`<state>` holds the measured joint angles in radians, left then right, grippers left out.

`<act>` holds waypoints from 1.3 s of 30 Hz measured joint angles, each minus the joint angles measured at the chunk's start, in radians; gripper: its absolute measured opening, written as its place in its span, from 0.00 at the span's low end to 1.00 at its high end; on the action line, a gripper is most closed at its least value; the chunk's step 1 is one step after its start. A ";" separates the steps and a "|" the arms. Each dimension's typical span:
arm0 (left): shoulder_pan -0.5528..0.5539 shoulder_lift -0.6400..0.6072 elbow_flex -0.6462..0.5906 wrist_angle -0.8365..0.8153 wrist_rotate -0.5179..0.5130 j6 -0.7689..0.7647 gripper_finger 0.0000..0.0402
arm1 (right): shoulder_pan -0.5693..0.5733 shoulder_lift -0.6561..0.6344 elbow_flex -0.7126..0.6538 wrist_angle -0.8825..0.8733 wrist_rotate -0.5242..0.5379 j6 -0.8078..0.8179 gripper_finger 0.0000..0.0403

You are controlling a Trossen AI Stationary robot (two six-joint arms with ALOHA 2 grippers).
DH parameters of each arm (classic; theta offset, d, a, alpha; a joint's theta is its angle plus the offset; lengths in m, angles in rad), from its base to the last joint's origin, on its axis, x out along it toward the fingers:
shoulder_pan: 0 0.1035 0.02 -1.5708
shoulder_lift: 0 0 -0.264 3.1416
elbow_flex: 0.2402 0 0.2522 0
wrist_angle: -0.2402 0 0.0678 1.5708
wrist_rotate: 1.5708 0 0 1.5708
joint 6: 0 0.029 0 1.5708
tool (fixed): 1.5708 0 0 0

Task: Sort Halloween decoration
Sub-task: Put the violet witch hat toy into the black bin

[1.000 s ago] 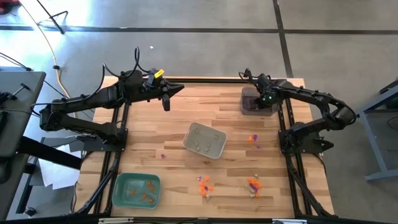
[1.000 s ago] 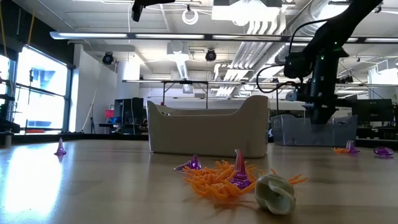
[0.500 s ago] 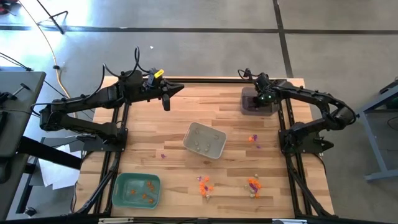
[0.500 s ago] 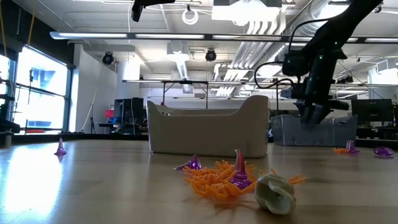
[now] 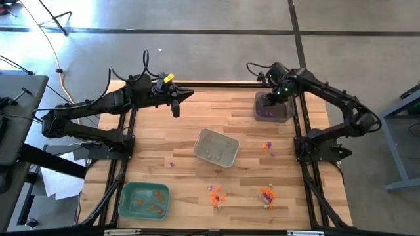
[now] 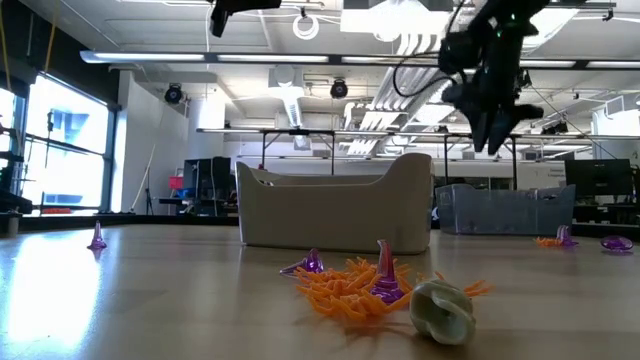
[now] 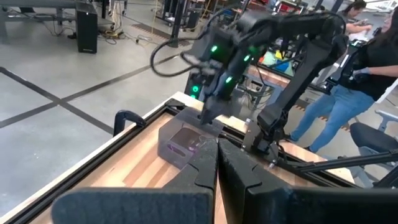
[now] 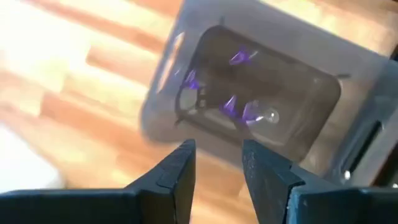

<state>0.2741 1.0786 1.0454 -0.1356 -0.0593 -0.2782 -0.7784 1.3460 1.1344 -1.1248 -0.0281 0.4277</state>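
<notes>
Hovering above the dark tray (image 5: 272, 108), your right end effector (image 8: 217, 163) gapes empty; purple trinkets (image 8: 233, 106) lie below, sorted by colour.

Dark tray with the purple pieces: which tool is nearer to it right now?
Right. The right tool hangs open just above the dark tray; the left tool waits shut, well across the table.

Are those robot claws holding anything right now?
No. The right end effector hangs open and empty above the dark tray; the left end effector is shut on nothing.
</notes>
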 joint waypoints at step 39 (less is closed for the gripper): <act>0.010 0.000 0.000 -0.003 -0.030 0.019 0.00 | 0.825 0.000 -0.437 0.165 -0.212 0.698 0.25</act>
<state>0.2836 1.0786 1.0454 -0.1388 -0.0889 -0.2592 0.0465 1.3457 0.6977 -0.9600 -0.2405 1.1255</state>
